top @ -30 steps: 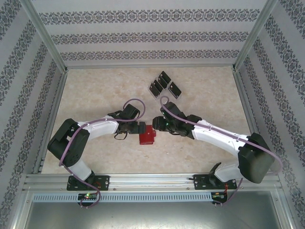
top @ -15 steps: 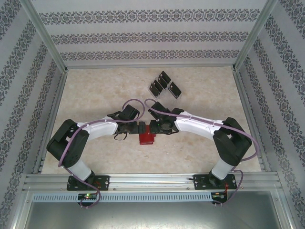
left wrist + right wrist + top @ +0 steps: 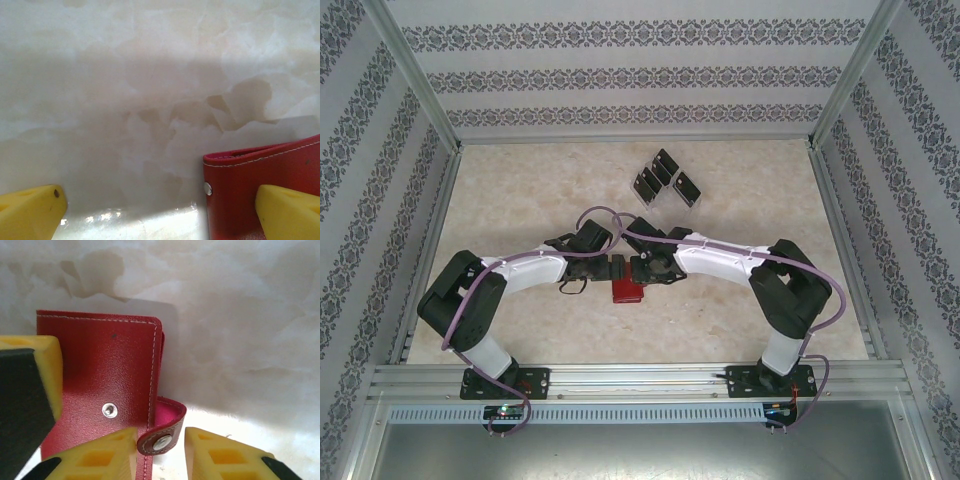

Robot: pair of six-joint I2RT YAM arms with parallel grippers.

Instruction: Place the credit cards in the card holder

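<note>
Step in hand, as I read it: opening the card holder (image 3: 100, 365). No card is being handled yet. The red wallet lies folded on the table (image 3: 520, 200) near its middle, between the two arms, with both grippers brought in over it.

Right gripper (image 3: 160, 452): its jaws stand a little apart, one on each side of the snap tab (image 3: 162, 440). A small gap shows on the right side, so they do not pinch it yet. The tab looks unfastened: its button sits off the stud (image 3: 110, 410) on the front face and curls out past the wallet's edge.

Left gripper (image 3: 160, 215): jaws wide apart, holding nothing. One of its fingers (image 3: 290, 212) lies over a corner of the wallet and the other is out over bare table. It may be pinning the wallet down, though contact is not clear.

Next move, my judgement: clamp on the tab, then lift and swing the cover open while the left finger keeps the body from sliding. If the pinch is weak, the tab slips out. If the hold-down is weak, the whole wallet drags along.

Surroundings: the credit cards (image 3: 665, 180) sit in a cluster toward the far side, well apart from the wallet and untouched. Nothing lies between them and the wallet, so the only obstacle is the closed cover.
</note>
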